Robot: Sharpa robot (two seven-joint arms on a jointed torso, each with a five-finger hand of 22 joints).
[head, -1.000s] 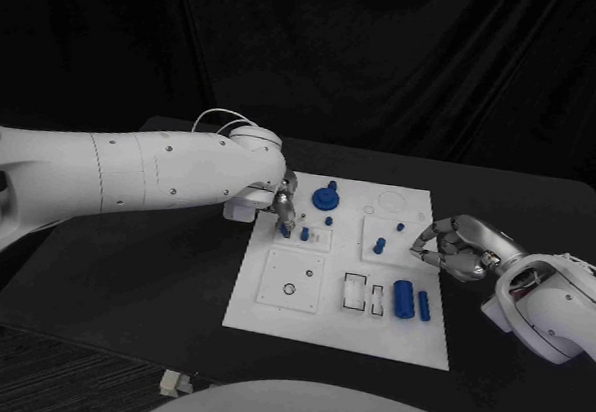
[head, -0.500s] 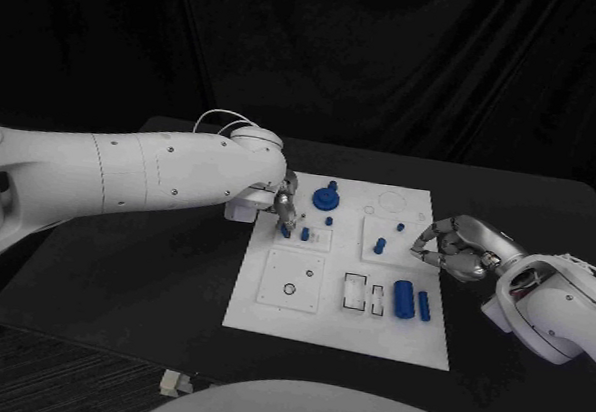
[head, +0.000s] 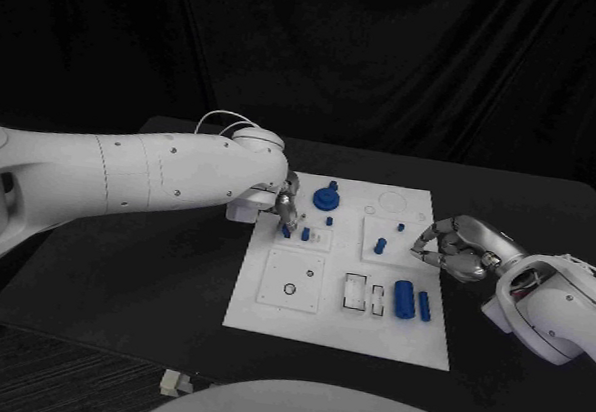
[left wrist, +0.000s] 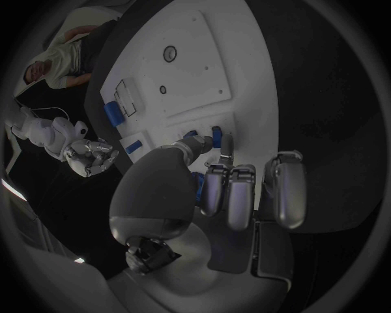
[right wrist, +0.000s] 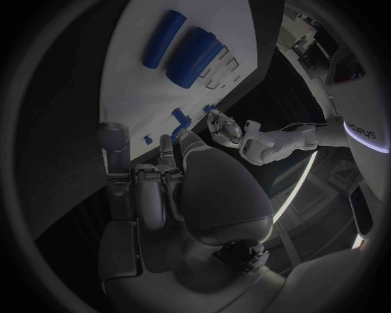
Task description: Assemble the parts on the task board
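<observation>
Black curtains hang behind a black tabletop (head: pixel 145 279), and the white task board (head: pixel 315 309) lies in its middle. On the board's far left part stands a blue round part with a peg on top (head: pixel 327 198); just nearer are two small blue pegs (head: pixel 305 235) standing side by side, and another tiny blue piece (head: pixel 329 221) beside them. Toward the right, a small blue piece (head: pixel 379 244) sits on a raised white square, with a tinier one (head: pixel 400 227) farther back. At the near right lie a thick blue cylinder (head: pixel 404 299) and a thinner blue bar (head: pixel 424 305), side by side, next to two rectangular slots (head: pixel 366 293). A white square plate with a small round hole (head: pixel 292 280) occupies the near left.

The left hand (head: pixel 282 206) is at the board's far left edge, its fingertips (left wrist: pixel 218 145) down on one of the small blue pegs, pinching it between thumb and finger. The right hand (head: pixel 453 247) hovers just off the board's right edge, fingers curled in, holding nothing visible.
</observation>
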